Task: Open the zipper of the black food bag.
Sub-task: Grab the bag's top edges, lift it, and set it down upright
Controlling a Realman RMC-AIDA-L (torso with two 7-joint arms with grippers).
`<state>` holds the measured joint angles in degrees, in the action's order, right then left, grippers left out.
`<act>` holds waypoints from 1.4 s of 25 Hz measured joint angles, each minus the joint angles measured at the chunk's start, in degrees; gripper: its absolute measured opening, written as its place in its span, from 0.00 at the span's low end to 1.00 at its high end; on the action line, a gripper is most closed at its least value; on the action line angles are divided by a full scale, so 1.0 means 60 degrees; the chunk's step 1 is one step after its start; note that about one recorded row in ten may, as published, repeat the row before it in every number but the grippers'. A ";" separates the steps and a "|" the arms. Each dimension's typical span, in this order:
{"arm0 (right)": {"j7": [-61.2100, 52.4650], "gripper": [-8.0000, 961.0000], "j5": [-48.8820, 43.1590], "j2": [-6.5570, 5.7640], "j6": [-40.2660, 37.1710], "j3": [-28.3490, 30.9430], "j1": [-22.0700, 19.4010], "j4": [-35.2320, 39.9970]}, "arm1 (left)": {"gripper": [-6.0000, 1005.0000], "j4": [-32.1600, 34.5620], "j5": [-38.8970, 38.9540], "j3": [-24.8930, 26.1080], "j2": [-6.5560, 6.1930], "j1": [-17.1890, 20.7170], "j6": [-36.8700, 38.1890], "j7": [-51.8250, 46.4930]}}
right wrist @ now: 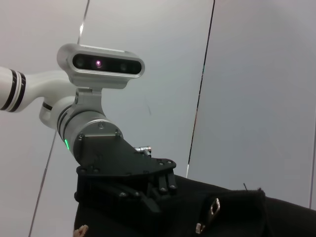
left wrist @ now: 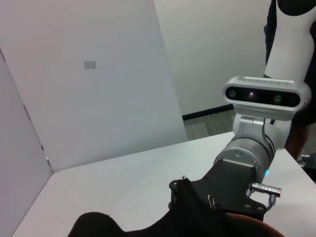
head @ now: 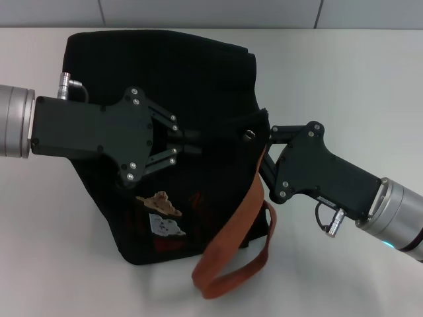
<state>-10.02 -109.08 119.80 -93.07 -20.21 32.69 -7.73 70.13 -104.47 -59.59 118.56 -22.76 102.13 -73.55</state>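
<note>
Head view: the black food bag (head: 178,139) stands on the white table (head: 370,86), with one orange-brown strap (head: 234,231) hanging down its front. The left gripper (head: 192,142) reaches in from the left over the bag's top, its fingers drawn together on the fabric near the middle of the top edge. The right gripper (head: 264,135) comes in from the right and meets the bag at its right top corner, beside a small metal piece (head: 249,135) that is probably the zipper pull; its fingers are clenched. Left wrist view: the bag's top edge (left wrist: 197,217) rises to a raised point, with the right gripper's body directly behind it. Right wrist view: the zipper (right wrist: 213,207) shows as a silver tab hanging just below the top seam, between the two grippers and nearer the right. The track appears to run along the top edge from the right corner toward the left gripper, so the opening pull would likely travel along that axis, with the left gripper bracing the fabric.
</note>
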 joint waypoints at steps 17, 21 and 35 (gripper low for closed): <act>-0.1202 0.01 0.0062 -0.0022 -0.0018 0.0587 -0.0090 0.0191 | 0.10 -0.0368 0.0030 0.0613 -0.0015 0.0025 0.0391 0.0225; -0.2733 0.01 0.0009 -0.0041 -0.0073 0.0519 0.0083 0.0689 | 0.10 -0.0798 0.0065 0.0962 -0.0035 -0.0057 0.0488 0.0481; -0.3126 0.06 -0.0050 -0.0050 0.0172 0.0250 0.0092 0.1229 | 0.10 -0.0973 0.0112 0.1168 -0.0045 -0.0077 0.0512 0.0615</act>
<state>-28.78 -109.38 119.50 -92.04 -18.71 33.25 -0.36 64.30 -103.80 -52.58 118.29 -23.22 105.20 -69.86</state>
